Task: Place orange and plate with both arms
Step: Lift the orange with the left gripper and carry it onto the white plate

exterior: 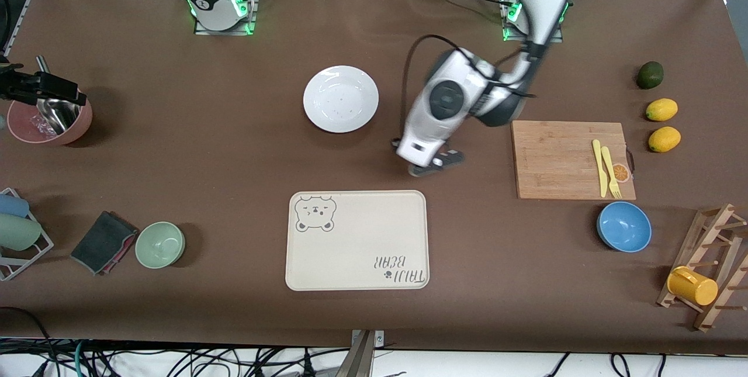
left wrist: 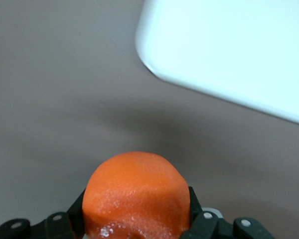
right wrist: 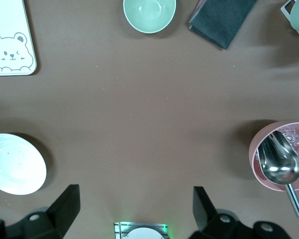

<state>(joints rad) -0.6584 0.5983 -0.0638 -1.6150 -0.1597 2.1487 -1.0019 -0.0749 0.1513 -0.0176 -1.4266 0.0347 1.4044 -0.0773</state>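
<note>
My left gripper (exterior: 432, 165) is low over the bare table, between the white plate (exterior: 340, 99) and the cutting board, near a corner of the beige bear tray (exterior: 357, 241). In the left wrist view it (left wrist: 137, 211) is shut on the red-orange orange (left wrist: 137, 191), with the tray's corner (left wrist: 229, 55) just ahead. The left hand hides the orange in the front view. My right gripper (right wrist: 134, 194) is open and empty, high over the table near its own base, and shows at the left edge of the front view. The plate (right wrist: 12, 164) lies empty on the table.
A cutting board (exterior: 570, 159) with a yellow knife and fork lies toward the left arm's end, with two lemons (exterior: 661, 109), a dark green fruit (exterior: 649, 75) and a blue bowl (exterior: 623, 226) nearby. A green bowl (exterior: 159, 244), dark cloth (exterior: 104, 241) and pink bowl (exterior: 52, 120) are toward the right arm's end.
</note>
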